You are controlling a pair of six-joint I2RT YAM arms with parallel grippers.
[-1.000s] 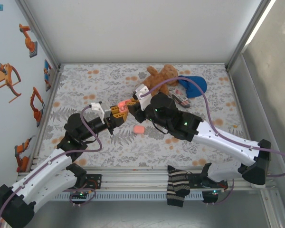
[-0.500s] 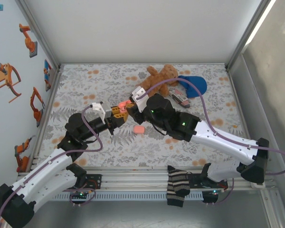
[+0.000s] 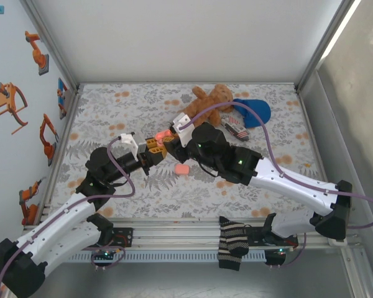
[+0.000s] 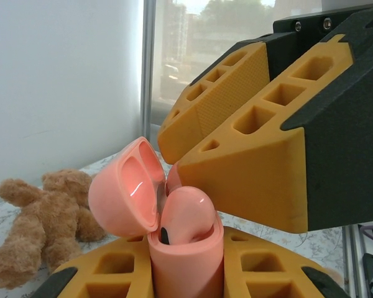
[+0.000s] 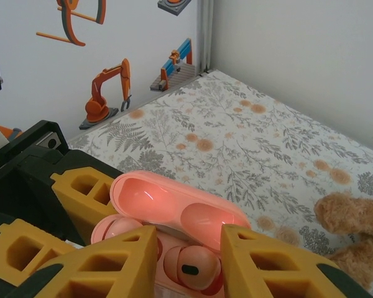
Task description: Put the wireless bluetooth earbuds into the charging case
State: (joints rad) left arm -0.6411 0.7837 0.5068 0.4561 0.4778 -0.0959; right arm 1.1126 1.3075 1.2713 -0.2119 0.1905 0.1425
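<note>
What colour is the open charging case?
The charging case is salmon pink; left wrist view shows it best.

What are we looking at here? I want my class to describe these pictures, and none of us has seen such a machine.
Two robot arms are bolted at the near edge of a flowered table. One camera looks down from above; one rides on each wrist. On it lie a teddy bear, a blue cap and a small pink piece. The left gripper is shut on an open pink charging case. The right gripper, jaws a little apart, hovers over an earbud sitting in the case.
</note>
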